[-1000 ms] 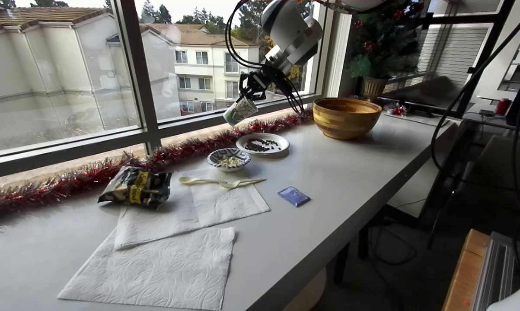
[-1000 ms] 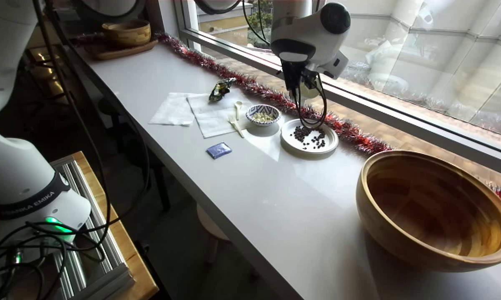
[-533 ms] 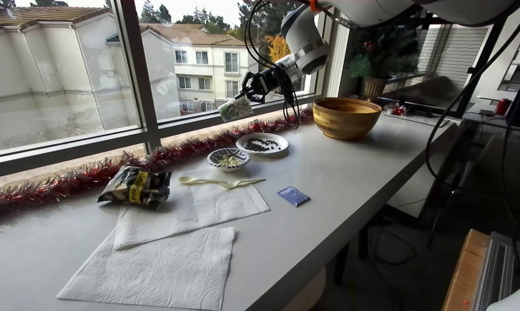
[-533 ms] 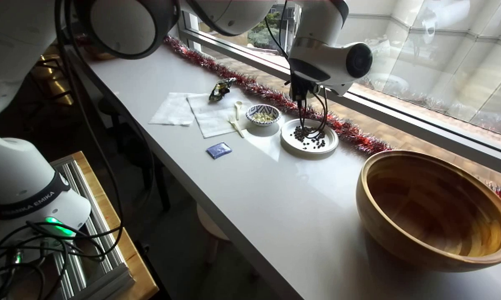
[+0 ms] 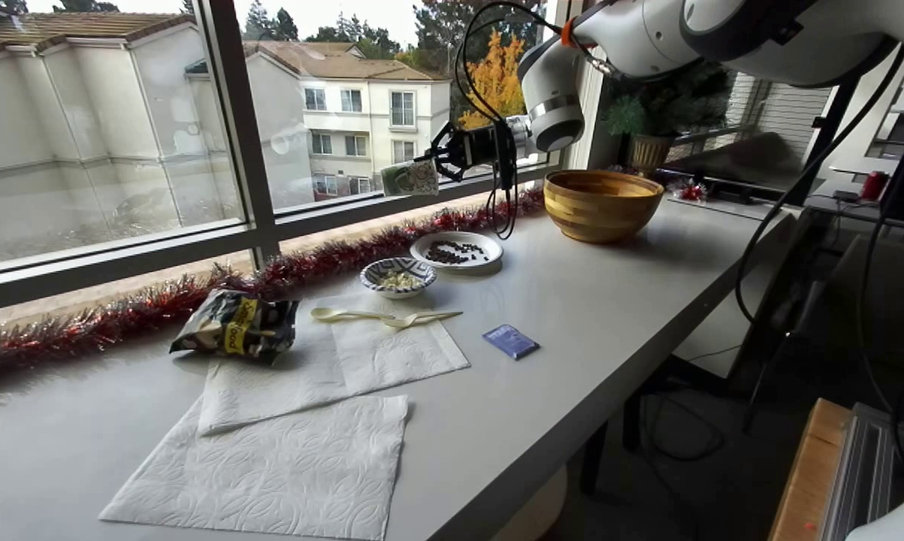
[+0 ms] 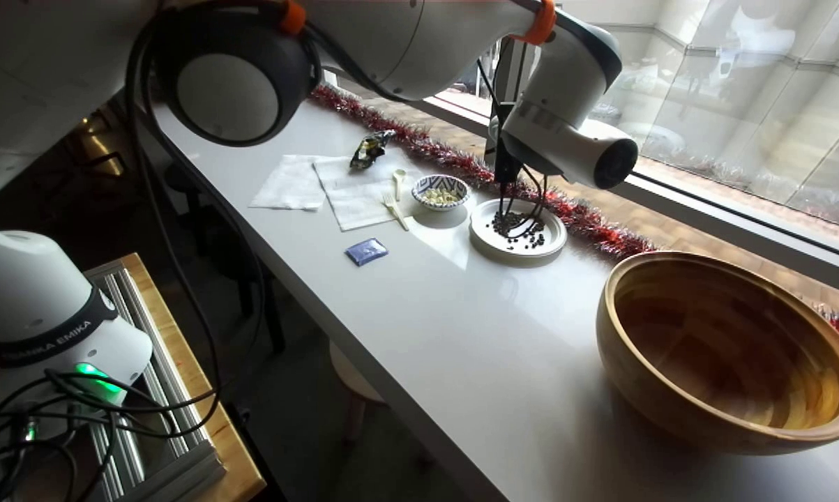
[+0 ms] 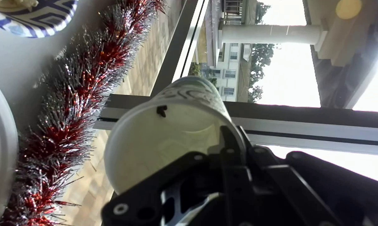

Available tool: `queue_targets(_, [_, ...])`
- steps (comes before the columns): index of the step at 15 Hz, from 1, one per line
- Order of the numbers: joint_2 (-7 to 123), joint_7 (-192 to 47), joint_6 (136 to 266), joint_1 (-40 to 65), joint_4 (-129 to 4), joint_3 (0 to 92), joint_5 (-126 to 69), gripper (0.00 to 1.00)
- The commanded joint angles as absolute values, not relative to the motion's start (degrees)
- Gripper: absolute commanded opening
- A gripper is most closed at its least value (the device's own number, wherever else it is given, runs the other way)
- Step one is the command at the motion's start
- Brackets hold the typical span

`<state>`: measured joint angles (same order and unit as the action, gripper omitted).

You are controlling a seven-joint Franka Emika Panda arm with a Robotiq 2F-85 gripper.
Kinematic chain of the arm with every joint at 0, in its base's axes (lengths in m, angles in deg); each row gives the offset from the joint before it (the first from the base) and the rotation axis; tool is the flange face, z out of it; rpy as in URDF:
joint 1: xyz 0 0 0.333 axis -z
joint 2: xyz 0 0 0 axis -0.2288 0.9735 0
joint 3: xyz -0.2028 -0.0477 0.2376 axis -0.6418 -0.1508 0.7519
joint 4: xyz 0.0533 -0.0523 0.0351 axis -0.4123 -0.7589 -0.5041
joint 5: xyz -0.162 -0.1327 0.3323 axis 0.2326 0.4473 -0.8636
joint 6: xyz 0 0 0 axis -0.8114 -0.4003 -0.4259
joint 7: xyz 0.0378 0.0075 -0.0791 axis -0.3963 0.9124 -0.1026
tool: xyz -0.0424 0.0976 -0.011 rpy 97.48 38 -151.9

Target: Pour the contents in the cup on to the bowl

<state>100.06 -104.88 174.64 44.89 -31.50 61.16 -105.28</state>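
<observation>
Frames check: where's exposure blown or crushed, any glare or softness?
Wrist view: sky clips to white, white plate looks soft, patterned cup is readable; both exterior views: floor goes near black; in an exterior view: reflections ghost the window, wooden bowl casts a shadow on the table.
</observation>
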Motion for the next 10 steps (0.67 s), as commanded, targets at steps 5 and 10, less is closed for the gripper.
queue_targets(5, [109.6, -104.0, 171.2, 47.6, -22.8, 65.6, -110.2, 0.01])
queue_targets(10, [112.8, -103.2, 167.5, 50.3, -20.6, 67.9, -111.7, 0.01])
